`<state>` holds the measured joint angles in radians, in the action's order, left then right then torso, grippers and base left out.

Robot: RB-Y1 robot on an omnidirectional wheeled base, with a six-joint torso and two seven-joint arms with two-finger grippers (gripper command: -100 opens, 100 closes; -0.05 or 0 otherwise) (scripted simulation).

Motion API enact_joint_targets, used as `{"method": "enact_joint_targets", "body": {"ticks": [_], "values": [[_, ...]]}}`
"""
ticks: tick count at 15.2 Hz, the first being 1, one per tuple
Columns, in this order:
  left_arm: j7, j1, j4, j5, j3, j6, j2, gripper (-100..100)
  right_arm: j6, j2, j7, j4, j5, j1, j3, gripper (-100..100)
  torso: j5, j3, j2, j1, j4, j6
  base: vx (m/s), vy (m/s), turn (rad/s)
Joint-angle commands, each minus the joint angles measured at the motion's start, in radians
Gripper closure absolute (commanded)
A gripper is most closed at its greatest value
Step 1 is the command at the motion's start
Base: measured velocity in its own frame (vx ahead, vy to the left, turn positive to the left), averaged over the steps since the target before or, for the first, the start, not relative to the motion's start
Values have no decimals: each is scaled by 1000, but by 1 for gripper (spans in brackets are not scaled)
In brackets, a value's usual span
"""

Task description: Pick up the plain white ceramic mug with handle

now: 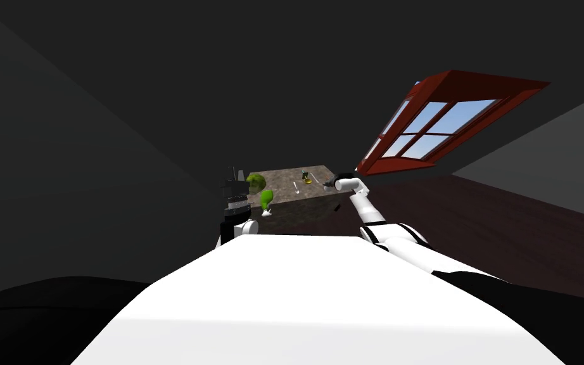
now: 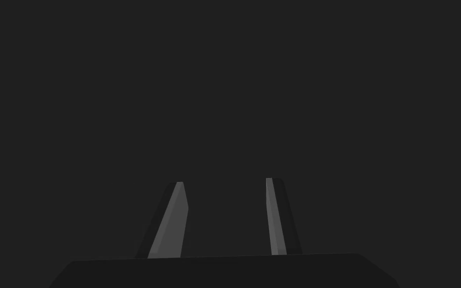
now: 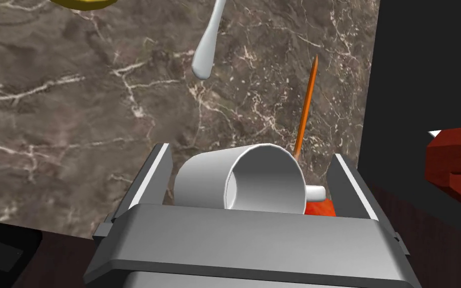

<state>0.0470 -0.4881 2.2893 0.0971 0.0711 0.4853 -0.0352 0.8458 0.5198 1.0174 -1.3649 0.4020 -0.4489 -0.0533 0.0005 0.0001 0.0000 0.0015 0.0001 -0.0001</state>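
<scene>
Right pincer (image 3: 249, 151) is being held spread over a brown, white-veined marble desk (image 3: 74, 100) near a red-framed window (image 1: 436, 123); a plain white handled mug (image 3: 239, 180), tipped on its side, is being straddled by its blades; left pincer (image 2: 224, 181) likewise spread.

Orange stick (image 3: 304, 107) just beyond the mug (image 3: 244, 177) (white spoon (image 3: 207, 45) farther), bare marble tabletop (image 3: 74, 100) alongside.

mug (image 3: 254, 180) between fingers (image 3: 149, 175), spoon (image 3: 207, 45) beyond on table (image 3: 49, 125)

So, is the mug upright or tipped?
Tipped: the mug lies on its side between the fingers of the right gripper, mouth facing sideways.
</scene>
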Motion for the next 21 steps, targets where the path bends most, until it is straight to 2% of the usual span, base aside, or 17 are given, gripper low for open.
{"method": "enact_joint_targets", "body": {"ticks": [1, 3, 4, 6, 7, 9, 10, 11, 13, 14, 16, 17, 19, 20, 21], "values": [[0, 0, 0, 0, 0, 0, 0, 0, 50, 8, 38, 35, 12, -30, -2, -100, 0, 0, 0, 0, 0, 0, -3, 21, 43], [0, 0, 0, 0, 0, 0, 0, 0, 72, 8, 38, 35, 12, -30, -2, -100, 0, 0, 0, 0, 0, 0, -2, 11, 7], [0, 0, 0, 0, 0, 0, 0, 0, 107, 18, 82, 81, 28, -71, -4, -100, 0, 0, 0, -1, 0, 0, -1, 13, 33], [0, 0, 0, 0, 0, 0, 0, 0, 136, 18, 82, 81, 28, -71, -4, -100, 0, 0, 0, 0, 0, 0, 1, 13, 29], [0, 0, 0, 0, 0, 0, 0, 0, 161, 28, 123, 125, 43, -112, -6, -100, 0, 0, 0, -1, 0, 0, 1, 14, 32], [0, 0, 0, 0, 0, 0, 0, 0, 197, 28, 125, 125, 43, -112, -6, -100, 0, 0, 0, 0, 0, 0, 3, 12, 34], [0, 0, 0, 0, 0, 0, 0, 0, 197, 28, 125, 125, 43, -112, -6, -100, 0, 0, 0, -1, 0, 0, 0, 0, 0], [0, 0, 0, 0, 0, 0, 0, 0, 233, 37, 166, 168, 59, -151, -9, -100, 0, 0, 0, -1, 0, 0, 4, 8, 22], [0, 0, 0, 0, 0, 0, 0, 0, 257, 37, 166, 168, 59, -151, -9, -100, 0, 0, 0, -1, 0, 0, 7, 8, 31], [0, 0, 0, 0, 0, 0, 0, 0, 286, 45, 205, 209, 73, -188, -11, -100, 0, 0, 0, -1, 0, 0, 9, 7, 37], [0, 0, 0, 0, 0, 0, 0, 0, 314, 45, 205, 209, 73, -188, -11, -100, 0, 0, -1, -1, 0, 0, 11, 7, 26], [0, 0, 0, 0, 0, 0, 0, 0, 344, 53, 243, 249, 87, -222, -12, -100, 0, 0, -1, -1, 0, 0, 12, 6, 26], [0, 0, 0, 0, 0, 0, 0, 0, 368, 53, 243, 249, 87, -222, -12, -100, 0, -1, -1, -1, 0, 0, 15, 3, 23], [0, 0, 0, 0, 0, 0, 0, 0, 400, 60, 278, 286, 99, -255, -14, -100, 0, -1, -1, -1, 0, 0, 17, 1, 26], [0, 0, 0, 0, 0, 0, 0, 0, 419, 60, 278, 286, 99, -255, -14, -100, 0, -1, -1, -1, 0, 0, 20, -1, 31]]}}
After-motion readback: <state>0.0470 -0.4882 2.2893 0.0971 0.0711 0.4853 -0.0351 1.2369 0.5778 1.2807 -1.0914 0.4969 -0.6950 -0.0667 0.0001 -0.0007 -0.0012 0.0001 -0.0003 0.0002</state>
